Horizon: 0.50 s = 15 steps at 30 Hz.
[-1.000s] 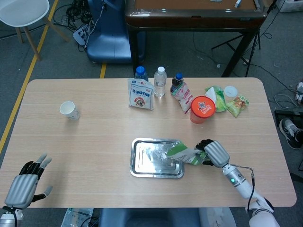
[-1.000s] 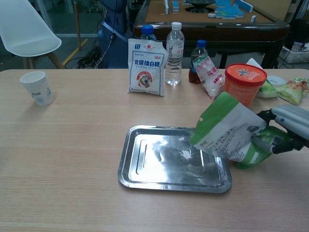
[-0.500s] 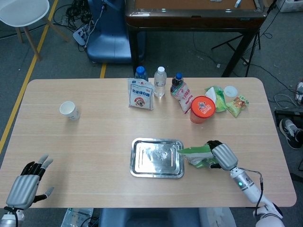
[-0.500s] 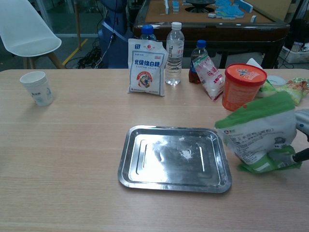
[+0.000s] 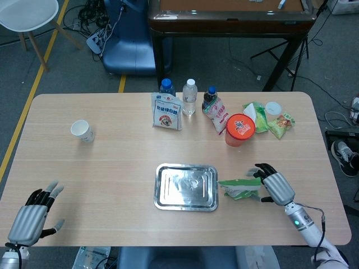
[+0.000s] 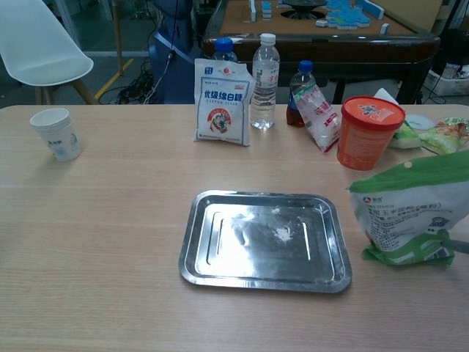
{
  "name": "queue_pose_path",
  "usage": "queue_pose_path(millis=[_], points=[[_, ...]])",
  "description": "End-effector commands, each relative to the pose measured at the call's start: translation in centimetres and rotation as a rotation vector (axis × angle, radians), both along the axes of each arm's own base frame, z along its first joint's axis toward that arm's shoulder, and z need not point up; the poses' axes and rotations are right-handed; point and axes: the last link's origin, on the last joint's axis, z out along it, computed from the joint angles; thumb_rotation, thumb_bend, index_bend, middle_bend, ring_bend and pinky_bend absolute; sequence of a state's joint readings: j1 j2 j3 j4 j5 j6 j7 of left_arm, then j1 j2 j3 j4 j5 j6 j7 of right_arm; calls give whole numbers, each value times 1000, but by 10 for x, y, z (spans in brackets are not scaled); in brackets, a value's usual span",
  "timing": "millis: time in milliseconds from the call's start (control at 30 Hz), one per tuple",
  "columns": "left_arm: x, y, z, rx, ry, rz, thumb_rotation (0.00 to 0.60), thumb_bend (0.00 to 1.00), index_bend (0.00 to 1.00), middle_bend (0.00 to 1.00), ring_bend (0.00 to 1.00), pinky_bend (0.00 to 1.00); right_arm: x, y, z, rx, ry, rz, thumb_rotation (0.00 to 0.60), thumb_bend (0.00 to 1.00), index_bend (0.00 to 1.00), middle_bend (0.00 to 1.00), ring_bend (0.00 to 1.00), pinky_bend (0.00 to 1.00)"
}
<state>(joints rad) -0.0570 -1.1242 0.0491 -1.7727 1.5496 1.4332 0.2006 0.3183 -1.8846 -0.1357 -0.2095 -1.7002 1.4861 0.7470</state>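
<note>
1. Bag [image 5: 240,188]: green and white, standing on the worktop [image 5: 112,157] just right of the tray [image 5: 186,187], at the fingertips of the right hand [image 5: 275,188]. In the chest view the bag [image 6: 410,213] stands upright with its top fold leaning left, and its base rests on the wood close to the tray's [image 6: 265,242] right rim without touching it.
2. Right hand: its dark fingers [image 5: 262,168] spread toward the bag's right side. The head view does not show plainly whether they still pinch the bag or only lie against it, and the chest view shows almost nothing of the hand, so I cannot tell its hold.
3. Left hand [image 5: 32,216]: raised over the near left corner of the worktop, fingers [image 5: 47,191] apart and holding nothing, far from everything else.
4. Tray: steel, lying flat left of the right fingers, with a small patch of white powder [image 6: 281,233] near its middle.
5. Beyond the right fingers: an orange tub [image 5: 240,129], and past it green snack packets [image 5: 268,119].
6. Further left along the far edge: a white sachet [image 5: 166,111], three bottles [image 5: 189,96] behind it, and a small packet [image 5: 217,115] leaning on one.
7. Cup [image 5: 82,130]: paper, alone on the far left, well beyond the left fingers.
</note>
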Motion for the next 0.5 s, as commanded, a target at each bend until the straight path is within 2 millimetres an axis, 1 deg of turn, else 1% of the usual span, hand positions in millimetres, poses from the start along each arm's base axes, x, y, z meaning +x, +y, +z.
queue_pose_path(millis=[33, 100, 200, 333, 500], points=[[0, 1, 0, 0, -2, -4, 600, 222, 121, 38, 148, 72, -5, 5, 12, -20, 10, 0, 600, 136, 225, 234, 128, 123], [0, 2, 1, 3, -3, -6, 600, 222, 121, 38, 148, 72, -7, 9, 21, -40, -1, -3, 600, 136, 198, 215, 122, 122], [-2, 4, 2, 6, -2, -7, 600, 222, 121, 38, 148, 72, -9, 16, 36, -72, -20, -14, 600, 136, 196, 213, 120, 122], [-4, 9, 4, 13, -1, -11, 600, 222, 121, 38, 148, 72, -9, 24, 62, -115, -27, -51, 600, 136, 197, 213, 120, 122], [-4, 13, 7, 24, -5, -22, 600, 222, 121, 38, 148, 72, 0, 36, 94, -150, -17, -122, 600, 136, 196, 217, 120, 121]])
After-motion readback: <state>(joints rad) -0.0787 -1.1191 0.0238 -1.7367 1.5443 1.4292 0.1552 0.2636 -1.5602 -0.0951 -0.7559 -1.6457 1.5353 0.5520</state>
